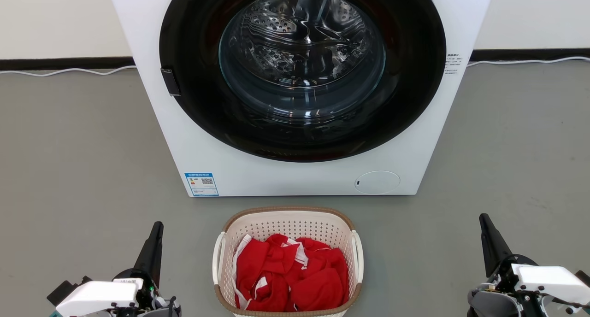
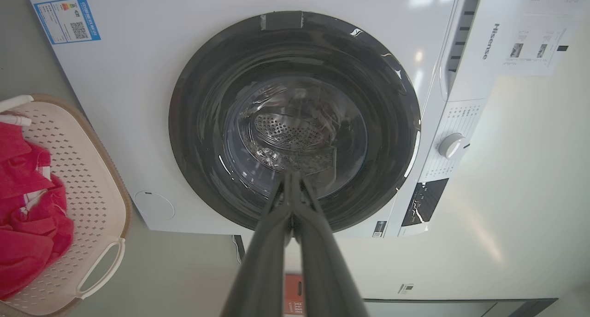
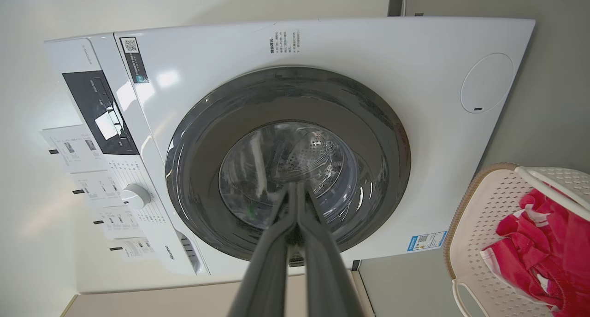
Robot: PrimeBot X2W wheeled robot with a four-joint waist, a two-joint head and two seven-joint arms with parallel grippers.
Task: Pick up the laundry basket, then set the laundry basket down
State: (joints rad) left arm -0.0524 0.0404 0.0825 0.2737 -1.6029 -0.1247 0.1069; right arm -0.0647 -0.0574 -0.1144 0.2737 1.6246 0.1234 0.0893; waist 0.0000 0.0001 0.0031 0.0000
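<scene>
Left tool (image 1: 157, 227) closed, right tool (image 1: 484, 218) closed, cream perforated laundry basket (image 1: 288, 228), brown rim (image 1: 288, 209)

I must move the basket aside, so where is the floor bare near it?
Bare grey floor lies on both sides of the laundry basket, toward the left gripper and the right gripper. Tight only between basket and washing machine.
</scene>
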